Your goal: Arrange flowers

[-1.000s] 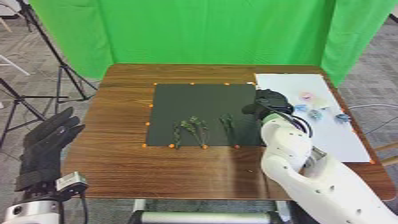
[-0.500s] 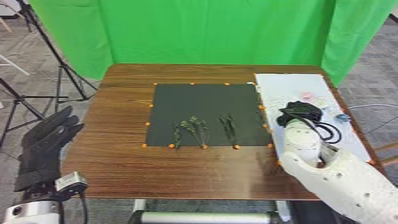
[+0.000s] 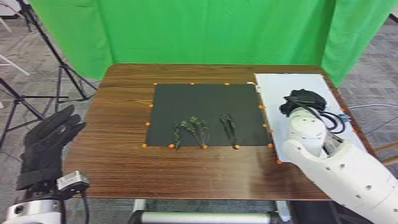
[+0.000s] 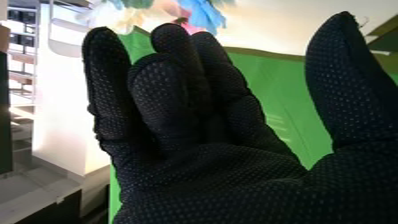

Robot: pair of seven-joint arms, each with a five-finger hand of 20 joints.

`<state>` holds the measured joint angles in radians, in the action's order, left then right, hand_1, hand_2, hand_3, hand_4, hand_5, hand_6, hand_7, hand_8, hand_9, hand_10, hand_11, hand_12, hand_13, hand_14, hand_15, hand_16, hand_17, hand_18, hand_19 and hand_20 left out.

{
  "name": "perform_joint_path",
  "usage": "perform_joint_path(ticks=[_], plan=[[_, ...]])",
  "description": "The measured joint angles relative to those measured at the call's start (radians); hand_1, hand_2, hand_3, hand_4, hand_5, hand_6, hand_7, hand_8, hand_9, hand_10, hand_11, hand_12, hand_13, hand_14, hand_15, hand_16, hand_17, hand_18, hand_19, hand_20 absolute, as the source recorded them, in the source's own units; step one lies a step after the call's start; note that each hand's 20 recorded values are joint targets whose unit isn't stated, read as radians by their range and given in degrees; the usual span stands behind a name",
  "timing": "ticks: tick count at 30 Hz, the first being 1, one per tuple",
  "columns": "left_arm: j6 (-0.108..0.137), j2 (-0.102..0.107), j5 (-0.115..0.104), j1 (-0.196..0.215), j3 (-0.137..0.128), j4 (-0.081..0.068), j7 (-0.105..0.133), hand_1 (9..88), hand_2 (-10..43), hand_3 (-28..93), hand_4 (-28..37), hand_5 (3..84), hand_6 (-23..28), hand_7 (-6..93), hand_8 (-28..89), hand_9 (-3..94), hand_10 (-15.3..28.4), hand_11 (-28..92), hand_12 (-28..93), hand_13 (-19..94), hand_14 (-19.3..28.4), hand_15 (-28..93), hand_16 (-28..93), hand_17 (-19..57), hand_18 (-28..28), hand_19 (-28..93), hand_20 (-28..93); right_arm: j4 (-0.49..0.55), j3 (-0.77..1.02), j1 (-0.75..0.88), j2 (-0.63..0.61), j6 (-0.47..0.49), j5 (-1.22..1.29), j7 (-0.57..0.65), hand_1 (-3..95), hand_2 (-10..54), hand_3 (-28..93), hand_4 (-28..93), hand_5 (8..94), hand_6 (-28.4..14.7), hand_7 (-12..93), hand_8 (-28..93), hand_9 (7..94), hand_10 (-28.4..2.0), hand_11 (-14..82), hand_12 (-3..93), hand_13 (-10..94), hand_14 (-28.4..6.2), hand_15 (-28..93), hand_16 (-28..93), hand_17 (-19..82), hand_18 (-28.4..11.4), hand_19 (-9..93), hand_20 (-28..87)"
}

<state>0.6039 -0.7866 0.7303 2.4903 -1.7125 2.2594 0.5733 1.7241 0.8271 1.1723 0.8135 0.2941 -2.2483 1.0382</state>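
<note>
In the head view, my right hand (image 3: 305, 99) is over the white board (image 3: 284, 86) on the table's right side, covering most of the flower heads. A bluish flower (image 3: 345, 118) peeks out beside its wrist. The right wrist view shows my right hand (image 4: 204, 175) open, palm empty, with a blue flower (image 4: 202, 16) and a pale yellow flower (image 4: 117, 19) just beyond its fingertips. Green stems (image 3: 194, 127) and darker stems (image 3: 228, 131) lie on the black mat (image 3: 200, 100). My left hand (image 3: 49, 135) is open, off the table's left edge.
Small orange markers dot the edges of the mat and board. The brown table (image 3: 178, 172) has bare wood in front of the mat. A green curtain (image 3: 213, 32) hangs behind, and a tripod (image 3: 60, 65) stands at the left.
My right hand has moved rightward from the mat's edge onto the white board, then slightly farther from the robot, now hiding the pink flower. My left hand has stayed still.
</note>
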Motion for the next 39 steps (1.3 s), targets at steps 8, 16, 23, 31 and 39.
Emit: perform_joint_path(ticks=[8,16,23,31,39], plan=[[0.0,-0.001,0.001,0.001,-0.001,0.0,0.001,25.7,5.1,83,-19.7,38.4,9.7,16.2,-11,32.1,18.9,36,7,21,25.4,61,-16,-10.8,20.6,56,4,0.009,0.031,0.021,-0.003,0.03,0.014,-0.004,27.0,1.9,74,-19,55.0,-19.3,15,-5,50.0,-28.4,48.0,24.7,60,-18.6,84,21,40,-28.3,93,-14],[0.002,0.007,-0.008,0.005,-0.001,0.0,0.01,25.8,5.0,84,-19.8,38.4,9.8,16.2,-11,32.1,18.9,36,7,21,25.4,62,-16,-10.8,20.7,56,4,0.014,0.059,0.038,-0.002,0.071,0.041,-0.015,28.1,1.5,75,-19,56.5,-18.4,15,-5,50.6,-28.4,47.4,24.2,60,-18.3,83,21,39,-28.2,93,-15],[0.002,0.011,-0.01,0.003,0.0,-0.001,0.011,25.8,4.9,84,-19.8,38.4,9.8,16.2,-11,32.1,18.9,36,7,21,25.4,62,-17,-10.8,20.7,56,4,0.011,0.054,0.04,0.0,0.072,0.057,-0.017,29.6,1.5,76,-19,57.8,-17.6,16,-5,51.4,-28.4,48.5,23.9,60,-17.6,83,21,39,-28.0,93,-16],[0.002,0.013,-0.01,0.002,0.0,-0.001,0.012,25.8,4.9,84,-19.9,38.5,9.8,16.2,-11,32.1,18.9,37,7,21,25.4,62,-17,-10.8,20.7,56,4,-0.009,0.037,0.038,-0.001,0.073,0.073,-0.008,34.7,1.7,77,-21,60.8,-16.0,18,-6,54.2,-26.6,50.3,23.0,63,-15.7,81,21,40,-26.8,93,-17],[0.004,0.023,-0.021,0.002,0.002,-0.002,0.021,25.8,5.1,83,-19.9,38.5,9.8,16.2,-11,32.1,18.9,37,7,21,25.4,62,-17,-10.8,20.7,56,4,-0.03,0.013,0.017,-0.01,0.045,0.067,-0.001,49.8,1.1,71,-28,70.0,-9.4,23,9,68.3,-18.2,47.4,27.0,70,-10.6,77,24,45,-23.4,93,-17]])
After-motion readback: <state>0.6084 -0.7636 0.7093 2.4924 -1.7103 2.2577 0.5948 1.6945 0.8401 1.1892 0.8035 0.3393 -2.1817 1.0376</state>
